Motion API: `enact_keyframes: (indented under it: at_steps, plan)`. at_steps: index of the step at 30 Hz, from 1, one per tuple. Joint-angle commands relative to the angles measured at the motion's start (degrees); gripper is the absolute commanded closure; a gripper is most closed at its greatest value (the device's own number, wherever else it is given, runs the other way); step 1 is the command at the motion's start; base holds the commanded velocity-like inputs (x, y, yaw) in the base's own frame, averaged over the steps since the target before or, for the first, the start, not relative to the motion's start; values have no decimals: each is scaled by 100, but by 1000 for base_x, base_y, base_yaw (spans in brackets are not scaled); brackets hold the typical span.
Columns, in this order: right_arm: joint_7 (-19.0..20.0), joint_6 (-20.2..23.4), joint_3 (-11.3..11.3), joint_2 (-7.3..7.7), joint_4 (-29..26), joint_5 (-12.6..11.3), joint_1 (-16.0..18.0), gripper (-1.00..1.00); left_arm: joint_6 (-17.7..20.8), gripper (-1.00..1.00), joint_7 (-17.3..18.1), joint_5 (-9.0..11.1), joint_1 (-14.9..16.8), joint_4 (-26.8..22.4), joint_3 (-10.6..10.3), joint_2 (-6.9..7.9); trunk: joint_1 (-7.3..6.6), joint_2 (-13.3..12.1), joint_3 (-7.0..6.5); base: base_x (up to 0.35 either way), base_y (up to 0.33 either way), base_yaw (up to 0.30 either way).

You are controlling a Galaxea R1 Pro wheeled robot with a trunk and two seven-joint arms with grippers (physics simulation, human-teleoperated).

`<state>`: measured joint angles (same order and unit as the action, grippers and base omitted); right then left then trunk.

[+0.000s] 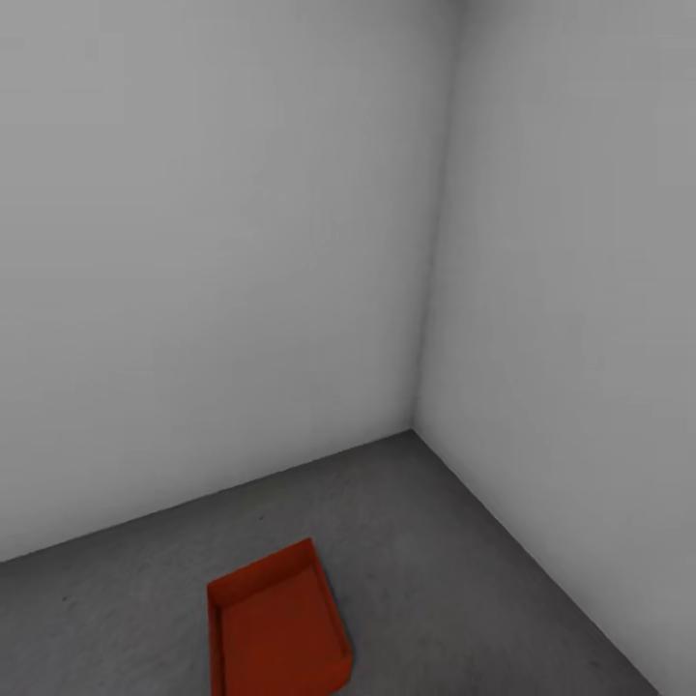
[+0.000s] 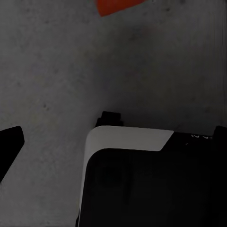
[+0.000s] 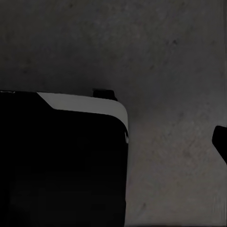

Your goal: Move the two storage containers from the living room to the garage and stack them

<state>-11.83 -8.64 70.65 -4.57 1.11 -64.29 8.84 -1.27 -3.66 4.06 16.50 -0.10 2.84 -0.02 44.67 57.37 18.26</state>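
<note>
Storage container (image 1: 278, 628) on concrete floor (image 1: 464, 580) (corner walls (image 1: 213, 261) near).

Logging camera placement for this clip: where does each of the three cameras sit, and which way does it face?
Head view: on the robot's head, facing forward and down into a wall corner, with one storage container on the concrete floor.
Left wrist view: on the left arm, looking down at the floor; the robot's dark base and a black fingertip show.
Right wrist view: on the right arm, likewise downward; base and a fingertip show.
Shared: head and left wrist both catch the container.
</note>
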Motion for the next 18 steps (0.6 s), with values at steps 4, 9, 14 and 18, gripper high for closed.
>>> enact_keyframes:
  at_steps: [4,9,14,18]
  plan:
    - [-4,-19,46,-8,12,-49,4,-100,-14,-100,-4,42,2,1,24,2,0,4,-10,0,0,-288]
    - [-4,-18,45,-9,12,-49,4,-100,-14,-100,-4,42,2,1,24,3,0,4,-33,0,0,-284]
    - [-4,-15,47,-9,10,-49,4,-100,-14,-100,-4,42,2,1,24,8,0,4,-56,0,0,-283]
    - [-4,-15,47,-9,11,-49,4,-100,-14,-100,-4,42,2,1,24,4,0,4,-75,0,0,-283]
